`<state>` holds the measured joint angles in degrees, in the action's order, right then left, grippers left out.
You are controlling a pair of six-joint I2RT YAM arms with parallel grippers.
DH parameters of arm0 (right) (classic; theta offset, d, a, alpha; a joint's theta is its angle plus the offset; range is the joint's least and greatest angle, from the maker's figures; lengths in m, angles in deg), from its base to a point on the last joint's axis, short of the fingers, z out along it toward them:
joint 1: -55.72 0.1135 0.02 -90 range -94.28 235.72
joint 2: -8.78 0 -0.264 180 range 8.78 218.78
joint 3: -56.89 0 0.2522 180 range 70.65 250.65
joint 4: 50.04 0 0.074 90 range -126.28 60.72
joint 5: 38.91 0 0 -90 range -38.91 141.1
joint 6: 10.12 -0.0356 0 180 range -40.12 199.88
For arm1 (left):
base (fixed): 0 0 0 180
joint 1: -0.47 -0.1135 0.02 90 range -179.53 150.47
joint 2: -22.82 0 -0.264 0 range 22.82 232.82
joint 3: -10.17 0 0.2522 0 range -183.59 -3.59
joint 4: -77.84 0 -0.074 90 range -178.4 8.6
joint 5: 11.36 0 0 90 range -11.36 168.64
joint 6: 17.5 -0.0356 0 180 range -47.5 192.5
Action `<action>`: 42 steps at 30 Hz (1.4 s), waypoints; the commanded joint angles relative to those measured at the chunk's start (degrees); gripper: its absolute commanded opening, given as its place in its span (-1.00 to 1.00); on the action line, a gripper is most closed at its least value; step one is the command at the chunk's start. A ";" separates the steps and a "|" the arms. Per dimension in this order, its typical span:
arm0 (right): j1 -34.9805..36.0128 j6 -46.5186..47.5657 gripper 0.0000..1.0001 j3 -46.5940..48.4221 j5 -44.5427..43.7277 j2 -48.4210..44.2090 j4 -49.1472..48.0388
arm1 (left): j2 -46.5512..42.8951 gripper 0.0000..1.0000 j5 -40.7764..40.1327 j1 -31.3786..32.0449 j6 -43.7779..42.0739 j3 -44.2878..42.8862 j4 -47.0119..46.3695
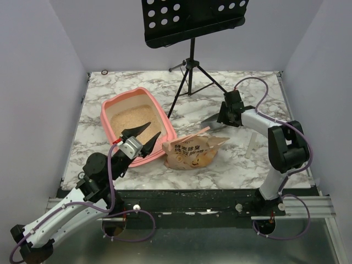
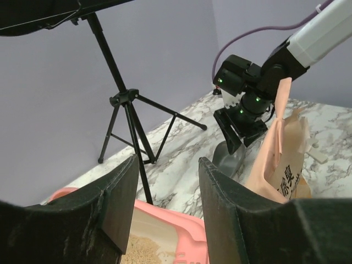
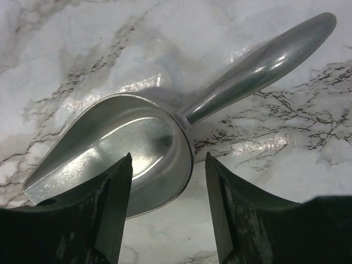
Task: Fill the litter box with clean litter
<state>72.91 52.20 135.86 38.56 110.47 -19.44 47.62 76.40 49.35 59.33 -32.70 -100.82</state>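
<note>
The salmon-pink litter box (image 1: 163,118) sits left of centre with beige litter (image 1: 131,116) spread in it. Its rim (image 2: 181,223) and some litter (image 2: 146,250) show in the left wrist view. My left gripper (image 1: 143,133) is open and empty, held above the box's near right corner. My right gripper (image 1: 224,119) is open over a metal scoop (image 3: 165,132) lying empty on the marble. The scoop (image 1: 208,121) points left toward the bag. The scoop's bowl lies between and beyond the jaws; they do not grip it.
A crinkled orange-tan litter bag (image 1: 192,151) lies right of the box, its open top toward the scoop. A black music stand's tripod (image 1: 190,69) stands behind the box. A small white strip (image 1: 250,146) lies near the right arm.
</note>
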 commanded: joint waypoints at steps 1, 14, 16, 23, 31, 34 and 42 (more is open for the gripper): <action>-0.05 -0.97 0.22 1.15 0.93 2.02 1.18 | -0.45 0.13 -4.00 0.34 2.01 -2.36 1.96; -0.84 -2.02 -0.99 -1.57 -1.86 -0.77 -0.40 | -1.24 0.12 -5.93 0.34 0.25 -1.04 0.03; -0.84 -2.20 -0.99 -2.63 -4.76 -5.08 -1.46 | -1.16 0.11 -6.64 0.34 0.77 -1.48 0.21; -0.75 -1.42 -0.99 -0.44 -10.23 -20.20 -1.72 | 7.35 0.09 -7.07 0.25 3.58 -12.09 10.90; 0.56 4.04 -0.99 8.26 -8.04 -27.59 -2.60 | 12.90 0.18 -10.77 -0.19 9.56 -21.42 12.69; 2.49 5.09 -0.99 8.44 -6.19 -30.58 -4.88 | 16.94 0.18 -10.51 -0.10 12.90 -25.55 12.78; 9.79 6.15 -0.99 14.50 -4.78 -34.71 -2.61 | 30.12 0.18 -0.68 -1.33 20.45 -31.89 8.04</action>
<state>80.17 57.29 146.09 32.53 78.65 -21.41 71.66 68.99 49.15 74.21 -61.99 -90.62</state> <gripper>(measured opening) 0.019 0.588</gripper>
